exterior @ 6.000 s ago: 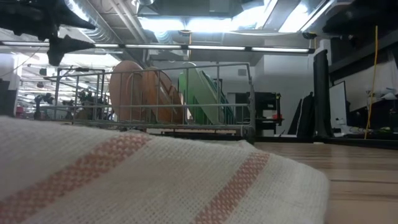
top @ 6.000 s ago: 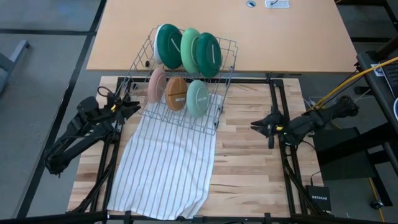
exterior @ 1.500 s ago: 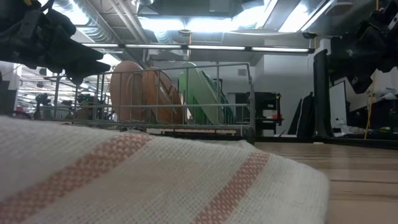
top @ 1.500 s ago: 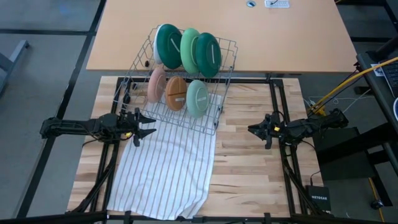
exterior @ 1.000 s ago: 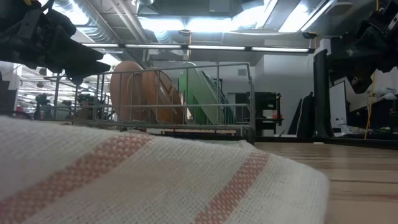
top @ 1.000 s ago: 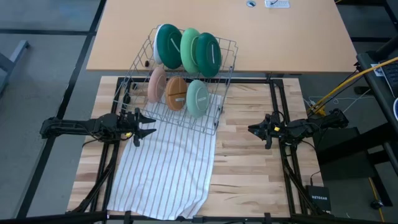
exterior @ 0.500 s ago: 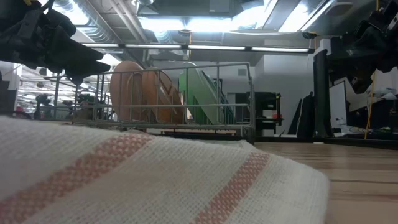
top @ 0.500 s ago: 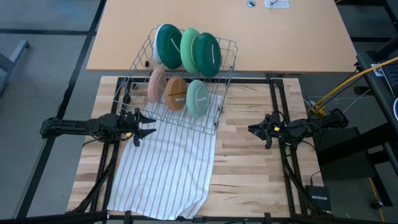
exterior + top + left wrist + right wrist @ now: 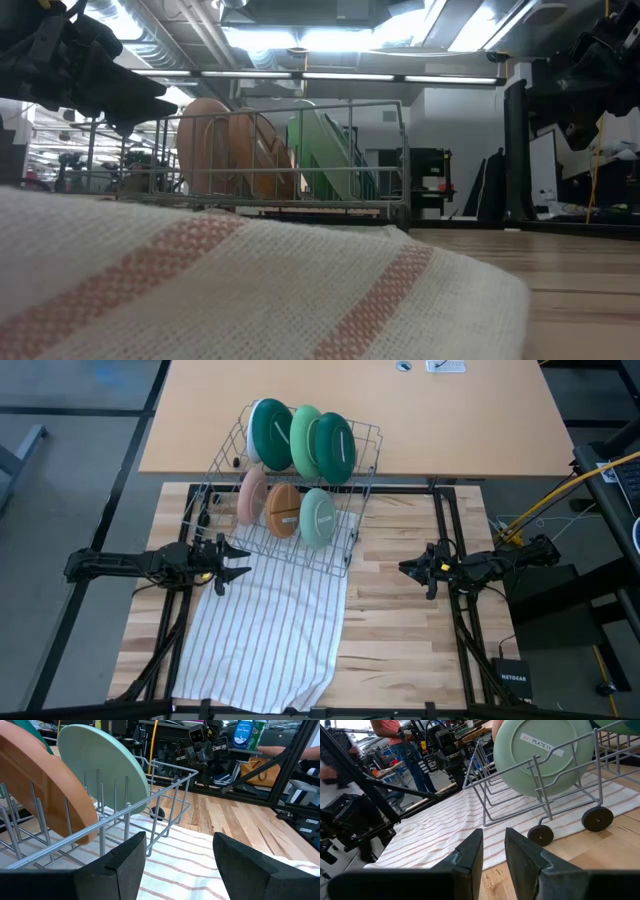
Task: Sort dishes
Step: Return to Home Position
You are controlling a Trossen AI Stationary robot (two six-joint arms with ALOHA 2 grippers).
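The dishes stand on edge in a grey wire rack [image 9: 300, 552]. The far row holds a white one, a dark green one [image 9: 268, 434], a light green one [image 9: 304, 440] and another dark green one [image 9: 335, 448]. The near row holds a pink one [image 9: 252, 495], a brown one [image 9: 284, 510] and a pale mint one [image 9: 318, 518]. The rack's near end rests on a white striped cloth [image 9: 265, 635]. My left gripper [image 9: 240, 564] hovers open and level at the rack's near left corner. My right gripper [image 9: 403, 567] hovers right of the rack, its fingers a little apart.
A tan desk [image 9: 450, 420] lies beyond the far edge. Black frame rails [image 9: 445, 540] run along the wooden table's sides. Bare wood [image 9: 390, 620] shows between the cloth and my right gripper. A person [image 9: 395, 735] stands in the room beyond.
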